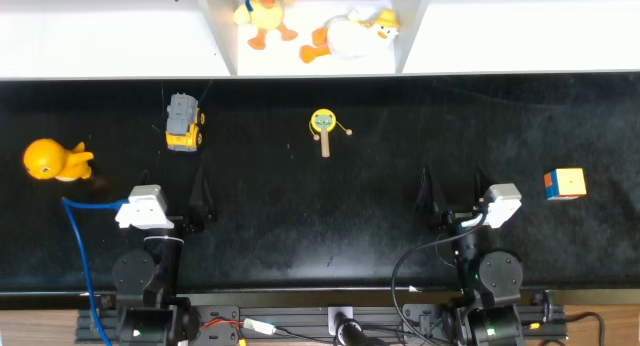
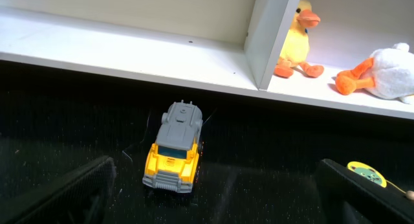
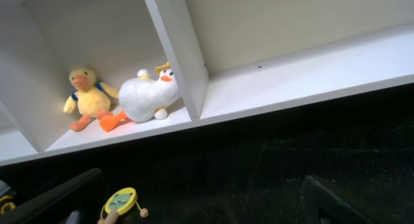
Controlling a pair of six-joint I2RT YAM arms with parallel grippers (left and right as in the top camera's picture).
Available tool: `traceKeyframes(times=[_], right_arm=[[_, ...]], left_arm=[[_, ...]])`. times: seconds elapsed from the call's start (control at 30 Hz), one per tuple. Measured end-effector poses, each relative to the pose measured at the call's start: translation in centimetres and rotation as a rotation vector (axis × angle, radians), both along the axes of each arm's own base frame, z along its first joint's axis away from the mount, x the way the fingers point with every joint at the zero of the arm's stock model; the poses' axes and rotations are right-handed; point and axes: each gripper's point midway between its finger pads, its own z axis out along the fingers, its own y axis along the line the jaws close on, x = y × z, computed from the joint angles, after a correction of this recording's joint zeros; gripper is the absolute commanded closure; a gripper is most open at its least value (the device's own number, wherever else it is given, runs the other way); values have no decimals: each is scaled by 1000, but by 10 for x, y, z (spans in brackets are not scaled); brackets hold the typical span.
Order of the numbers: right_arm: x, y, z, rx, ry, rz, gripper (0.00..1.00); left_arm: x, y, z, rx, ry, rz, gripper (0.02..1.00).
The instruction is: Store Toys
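The left pincer (image 2: 215, 166) hangs with jaws spread wide, holding nothing. The yellow-and-grey toy truck (image 2: 174, 153) sits just ahead of it, nose toward it. It looks like hard, light plastic on wheels and is likely to roll, so I'd pinch across its flat sides, mid-body.

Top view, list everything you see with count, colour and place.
Shelf: one, white, along the far edge.
Plush duck: one, yellow, middle shelf compartment.
Plush goose: one, white with orange feet, same compartment.
Toy truck: one, yellow and grey, table, left of centre.
Rattle: one, yellow, table centre.
Rubber duck: one, orange, table far left.
Cube: one, multicoloured, table far right.
Table: one, black.
Left tool: one, black, open, short of the truck.
Right tool: one, black, open, right of centre.
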Motion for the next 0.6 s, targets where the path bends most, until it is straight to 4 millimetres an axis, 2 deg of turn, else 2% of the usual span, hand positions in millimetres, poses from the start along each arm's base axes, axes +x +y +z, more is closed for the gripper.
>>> traceKeyframes(times=[0.6], right_arm=[[0, 0, 0, 0, 0, 0, 5]], left_arm=[[0, 0, 3, 0, -7, 0, 18]])
